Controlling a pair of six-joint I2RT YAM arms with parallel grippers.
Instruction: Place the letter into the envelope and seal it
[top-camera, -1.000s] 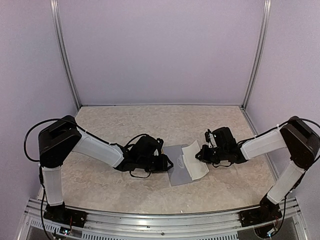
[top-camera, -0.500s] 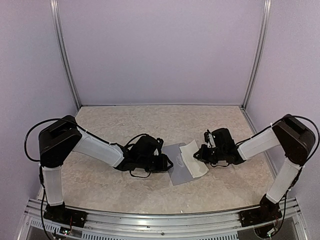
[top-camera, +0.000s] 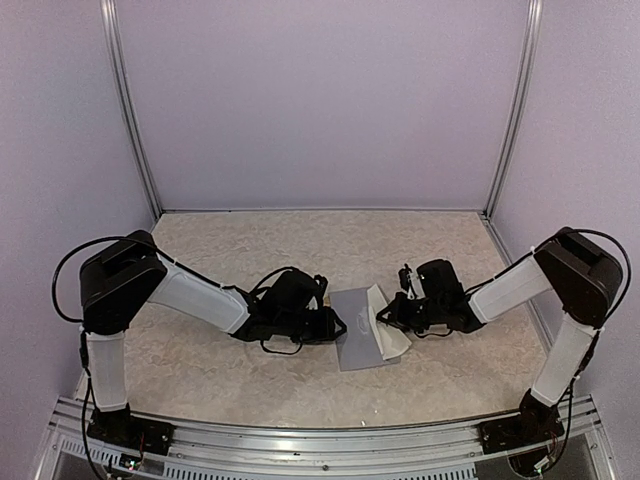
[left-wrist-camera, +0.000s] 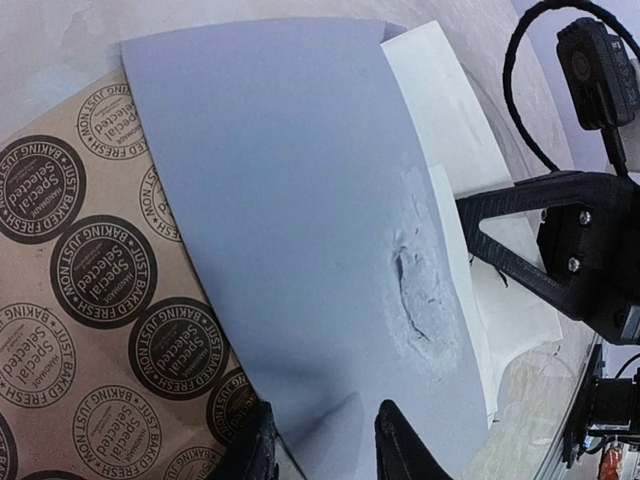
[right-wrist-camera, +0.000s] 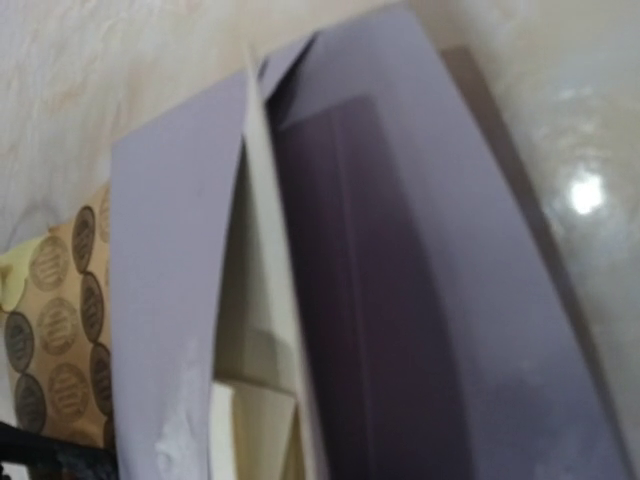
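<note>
Pale lavender walls (top-camera: 320, 100) close in the booth on three sides, and a beige marbled counter (top-camera: 250, 250) fills its floor. We see the left arm (top-camera: 195, 298), black with a white sleeve, reaching in low from one side. The right arm (top-camera: 515, 285), built the same way, reaches in from the other. They meet near the middle of the counter, towards its near edge.

Between them lies the flat grey-lavender paper envelope (top-camera: 350, 345). From the left wrist we see its upper panel bowed upwards, with a wrinkled, scuffed patch near the far edge. From the right wrist we look into its open mouth, a dark pocket between two grey panels.

A tan sheet of round brown stickers (left-wrist-camera: 85, 330), each printed with "Special" in the middle, lies partly under the envelope on the side of the left arm.

The white paper letter (top-camera: 393, 340) sits at the envelope's other side, curling up off the counter. Part of it stands between the grey panels and part is outside.

The left gripper (top-camera: 338, 325) has its fingers partly spread, and the envelope's near edge reaches in between them. We cannot tell whether they touch the paper. The right gripper (top-camera: 384, 318) is pressed together, pinching the white paper letter at its outer edge.
</note>
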